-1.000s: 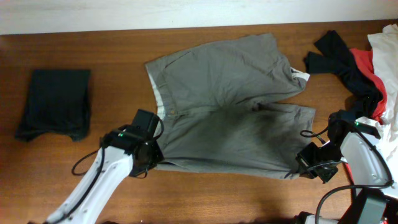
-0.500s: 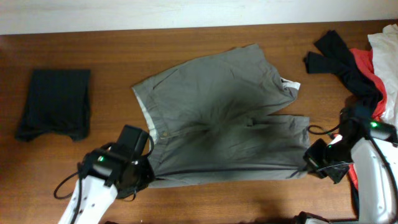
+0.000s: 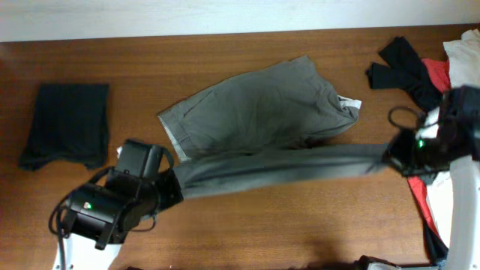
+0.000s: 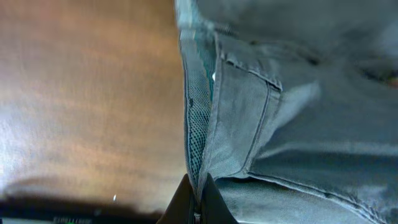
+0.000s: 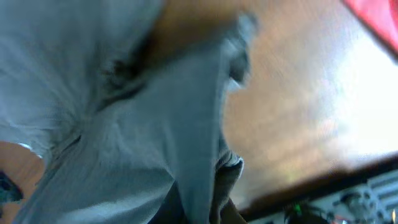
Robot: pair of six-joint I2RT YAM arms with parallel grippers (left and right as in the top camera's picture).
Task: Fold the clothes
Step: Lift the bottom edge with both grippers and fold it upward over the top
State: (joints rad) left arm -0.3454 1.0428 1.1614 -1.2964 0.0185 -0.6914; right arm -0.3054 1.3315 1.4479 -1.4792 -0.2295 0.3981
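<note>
1. The grey-khaki trousers (image 3: 262, 112) lay at the centre of the table (image 3: 300, 225). Their near edge was drawn into a taut band between both grippers.
2. The left gripper (image 3: 174, 185) was clamped on the waistband end. In the left wrist view its fingertips (image 4: 180, 208) were pinched together over the fabric edge.
3. The right gripper (image 3: 388, 156) was clamped on the leg hem. The right wrist view was blurred, though cloth showed nipped at its tips.
4. A folded black garment (image 3: 66, 124) lay flat at the table's left, well apart from the trousers.
5. A loose black garment (image 3: 401, 67), a red garment (image 3: 437, 73) and a white garment (image 3: 461, 49) lay heaped at the right edge.
</note>
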